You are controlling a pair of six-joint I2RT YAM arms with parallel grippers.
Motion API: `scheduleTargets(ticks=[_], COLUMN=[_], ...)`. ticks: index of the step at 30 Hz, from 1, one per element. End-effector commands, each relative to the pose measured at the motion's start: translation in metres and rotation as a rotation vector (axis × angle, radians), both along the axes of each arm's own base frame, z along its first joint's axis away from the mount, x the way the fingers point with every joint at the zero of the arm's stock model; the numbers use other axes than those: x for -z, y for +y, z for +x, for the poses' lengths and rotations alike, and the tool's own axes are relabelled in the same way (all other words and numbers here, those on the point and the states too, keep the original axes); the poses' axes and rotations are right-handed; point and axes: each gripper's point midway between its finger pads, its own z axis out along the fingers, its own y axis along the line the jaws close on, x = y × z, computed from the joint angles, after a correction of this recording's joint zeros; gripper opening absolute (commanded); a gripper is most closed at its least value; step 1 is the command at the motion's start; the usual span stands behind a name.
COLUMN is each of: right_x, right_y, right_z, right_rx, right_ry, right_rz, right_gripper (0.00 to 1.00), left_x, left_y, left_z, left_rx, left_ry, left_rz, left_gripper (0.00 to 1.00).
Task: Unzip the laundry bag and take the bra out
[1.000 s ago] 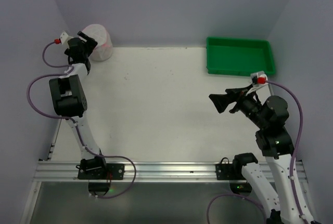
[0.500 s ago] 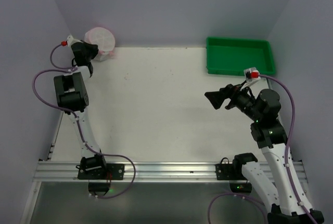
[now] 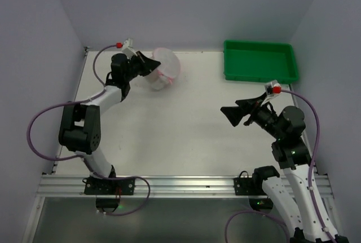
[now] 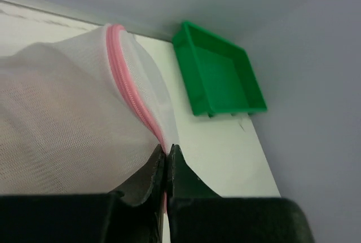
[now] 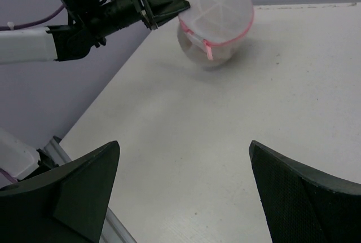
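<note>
The laundry bag (image 3: 164, 68), a round white mesh pouch with pink zipper trim, is held just over the table near the back, left of centre. My left gripper (image 3: 151, 64) is shut on its rim. In the left wrist view the pink trim (image 4: 131, 93) runs straight down into the pinched jaws of the left gripper (image 4: 167, 153). The right wrist view shows the bag (image 5: 217, 14) tilted, held from its left by the left gripper (image 5: 181, 6). My right gripper (image 3: 228, 113) (image 5: 183, 142) stands open above bare table, well right of the bag. I cannot make out the bra through the mesh.
A green tray (image 3: 259, 62) (image 4: 217, 74) sits at the back right corner, with nothing in it. Purple-grey walls close in the back and both sides. The left arm's cable loops over the left part of the table.
The left gripper closed on the bag's rim in the back left corner and moved the bag rightward along the back. The right gripper moved slightly left and stayed open.
</note>
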Motion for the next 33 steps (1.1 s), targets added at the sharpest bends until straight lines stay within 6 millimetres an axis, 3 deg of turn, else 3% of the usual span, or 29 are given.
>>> scheduleTargets(ticks=[1,2,4,7,10,11,14,15,17,22,30,33], right_x=[-0.019,-0.016,-0.009,0.006,0.027,0.033,0.058,0.068,0.082,0.113,0.127,0.136], right_y=[0.01,0.009,0.011,0.017,0.031,0.036,0.058,0.075,0.082,0.125,0.18,0.189], right_z=[-0.007,-0.004,-0.002,0.004,0.009,0.011,0.013,0.007,0.01,-0.001,-0.004,-0.002], right_rx=[-0.055,-0.041,-0.038,-0.027,-0.014,-0.011,0.0,-0.035,0.009,-0.01,-0.021,-0.01], right_ry=[-0.069,-0.065,-0.051,-0.019,0.022,0.034,0.088,0.106,0.136,0.173,0.203,0.25], right_rz=[0.05,0.044,0.028,0.007,-0.022,-0.032,-0.074,-0.094,-0.114,-0.195,-0.261,-0.237], right_gripper=[0.99,0.99,0.99,0.98,0.93,0.91,0.86,0.85,0.82,0.73,0.6,0.56], left_x=[-0.004,0.007,0.004,0.019,0.037,0.052,0.056,0.05,0.051,0.048,0.042,0.04], left_y=[-0.051,-0.06,-0.091,-0.111,-0.103,-0.097,-0.089,-0.088,-0.087,-0.082,-0.076,-0.074], left_z=[-0.062,-0.077,-0.111,-0.152,-0.177,-0.186,-0.195,-0.197,-0.201,-0.2,-0.201,-0.201], left_rx=[0.2,0.23,0.328,0.4,0.369,0.35,0.298,0.284,0.273,0.224,0.165,0.151], left_ry=[0.0,0.02,0.021,0.066,0.117,0.153,0.162,0.159,0.168,0.202,0.228,0.23], left_rz=[-0.002,-0.005,-0.02,-0.039,-0.077,-0.075,-0.09,-0.11,-0.114,-0.123,-0.143,-0.149], left_gripper=[0.0,0.0,0.0,0.0,0.0,0.0,0.0,0.0,0.0,0.0,0.0,0.0])
